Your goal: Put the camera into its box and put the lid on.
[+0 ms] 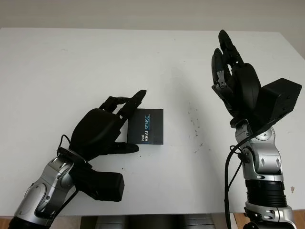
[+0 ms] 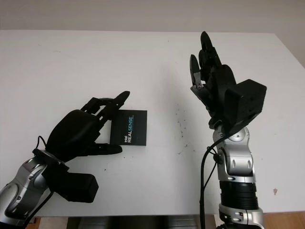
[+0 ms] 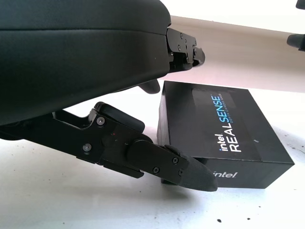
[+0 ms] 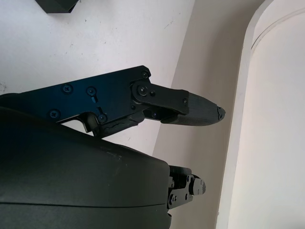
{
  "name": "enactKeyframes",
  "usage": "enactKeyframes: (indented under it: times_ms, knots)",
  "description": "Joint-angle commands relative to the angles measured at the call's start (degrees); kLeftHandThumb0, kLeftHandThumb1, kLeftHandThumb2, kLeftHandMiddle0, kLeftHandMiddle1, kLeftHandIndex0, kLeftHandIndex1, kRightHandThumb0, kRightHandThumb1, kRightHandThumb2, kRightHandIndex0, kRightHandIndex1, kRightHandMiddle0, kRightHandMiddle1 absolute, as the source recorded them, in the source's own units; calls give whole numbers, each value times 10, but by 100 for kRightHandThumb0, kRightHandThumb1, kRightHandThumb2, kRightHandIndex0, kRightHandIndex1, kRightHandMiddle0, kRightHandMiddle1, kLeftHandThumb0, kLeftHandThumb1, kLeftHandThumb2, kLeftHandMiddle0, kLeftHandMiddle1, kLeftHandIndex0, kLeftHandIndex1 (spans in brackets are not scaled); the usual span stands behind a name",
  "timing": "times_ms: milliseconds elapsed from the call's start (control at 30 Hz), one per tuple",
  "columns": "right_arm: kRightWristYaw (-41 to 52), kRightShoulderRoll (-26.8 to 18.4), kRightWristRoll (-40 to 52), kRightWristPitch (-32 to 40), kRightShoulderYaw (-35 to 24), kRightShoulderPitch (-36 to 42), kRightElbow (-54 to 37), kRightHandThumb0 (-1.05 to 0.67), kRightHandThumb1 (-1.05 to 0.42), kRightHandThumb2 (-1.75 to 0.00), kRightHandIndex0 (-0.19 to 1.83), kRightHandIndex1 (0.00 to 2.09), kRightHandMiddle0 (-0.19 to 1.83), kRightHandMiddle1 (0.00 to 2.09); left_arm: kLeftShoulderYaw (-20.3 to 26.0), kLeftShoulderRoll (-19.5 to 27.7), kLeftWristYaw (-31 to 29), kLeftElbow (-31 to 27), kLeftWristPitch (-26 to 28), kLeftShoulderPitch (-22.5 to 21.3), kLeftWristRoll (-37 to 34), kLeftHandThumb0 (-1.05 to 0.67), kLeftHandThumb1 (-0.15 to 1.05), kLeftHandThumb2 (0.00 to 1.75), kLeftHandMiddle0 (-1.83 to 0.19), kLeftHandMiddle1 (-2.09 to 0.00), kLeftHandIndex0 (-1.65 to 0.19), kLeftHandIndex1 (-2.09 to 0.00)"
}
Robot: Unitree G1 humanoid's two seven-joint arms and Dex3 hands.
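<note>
Left hand (image 1: 102, 128) sat just beside the black Intel RealSense box (image 1: 147, 127), at the box's near-left side, its fingers (image 1: 132, 104) reaching over the box's left edge and its thumb (image 3: 164, 163) lying along the near side wall. Whether any of them actually touched the box could not be told; it held nothing, so I took it as open and poised around the box rather than gripping it. Right hand (image 1: 236, 74) was raised well above the white table (image 1: 57, 71), toward its right side, palm upright, open and holding nothing, well apart from the box.

The box lay near the middle of the table, a little toward the near edge, flat and square to it. Its printed top was on and seated evenly all round, so it appeared closed. What was inside could not be seen; no camera lay on the table, which suggested it was already in the box, though that was a judgement only.

By that reading the task stood at or near its last step, with the lid already placed. If the lid needed settling, the next move called for the left hand to steady the box at its left wall while pressing lightly down on the top, keeping the box from sliding toward the table's right edge. Otherwise the hand needed only to draw back clear without nudging it.
</note>
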Motion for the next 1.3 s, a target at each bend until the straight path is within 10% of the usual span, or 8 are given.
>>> enactKeyframes:
  times_ms: [0,167,333,867,1000,1267]
  knots:
    - [-1,1,3,-5,-2,5,-14,-57,-105,-58,-4,5,4,0,-5,-4,8,-4,-2,-9,1,-69,104,6,15,-105,-9,-19]
    - [0,2,4,-3,-3,9,-20,-58,-105,-57,-4,5,4,0,-8,-2,12,-2,-1,-12,9,-68,104,5,17,-121,-11,-30]
    - [-3,3,3,0,-3,12,-25,-56,-105,-59,-4,5,3,0,-11,-2,17,-2,4,-16,22,-65,103,5,18,-145,14,-98]
    - [-8,6,1,-4,-1,18,-25,-55,-105,-59,-3,6,5,0,-20,-24,49,2,20,-21,35,-52,104,12,19,-192,19,-165]
    - [-12,7,-6,-11,1,20,-22,-56,-105,-59,-2,6,6,0,-24,-23,83,12,11,-28,50,-35,105,37,-5,-209,18,-206]
    - [-10,6,-10,-16,5,27,-23,-58,-105,-58,-1,7,7,0,-32,-33,131,40,4,-50,63,-27,105,44,-41,-209,-2,-209]
